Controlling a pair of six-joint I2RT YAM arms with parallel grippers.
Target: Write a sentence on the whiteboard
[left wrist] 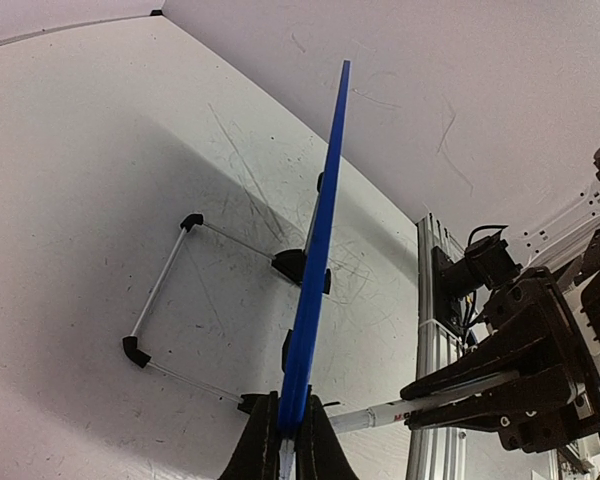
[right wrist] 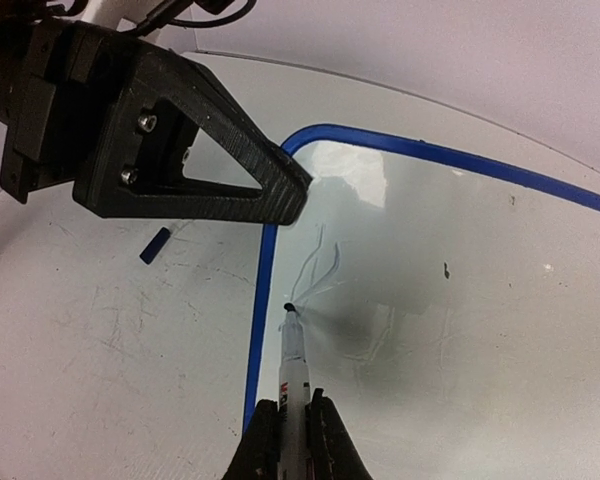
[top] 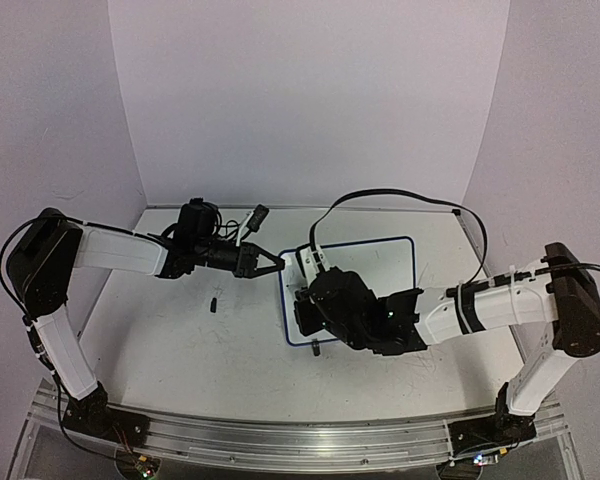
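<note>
Top external view: a small rectangular whiteboard with rounded corners and a thin dark blue frame (top: 380, 265) is held up above the scuffed grey-white table (top: 160, 340), toward 3 o'clock from the table's middle. The left arm reaches in from 9 o'clock. Its black left gripper (top: 270, 264) meets the board at the 10 o'clock corner. The right arm comes from 3 o'clock, and its black wrist covers the board's 8 o'clock part.

Left wrist view: the board shows edge-on as a narrow blue strip rising toward 12 o'clock. The two black fingers (left wrist: 262, 450) are closed tight on its frame at 6 o'clock, one on each face. A thin wire bracket with black corner pieces (left wrist: 160, 295) stands off the board's side at 9 o'clock.

Right wrist view: the right gripper (right wrist: 293, 440) at 6 o'clock is closed narrowly around a slim white marker pen with a black tip (right wrist: 292, 360). The pen points toward 12 o'clock, with its tip at the white surface just inside the blue frame. I cannot tell for certain whether it touches. Faint pale strokes (right wrist: 320, 265) show just past the tip at 1 o'clock, and I cannot read any words in them. The left gripper's triangular black finger grips the frame's corner at 11 o'clock of the tip. A small blue oblong piece (right wrist: 154, 245) lies on the table at 10 o'clock, apart from the board.
</note>
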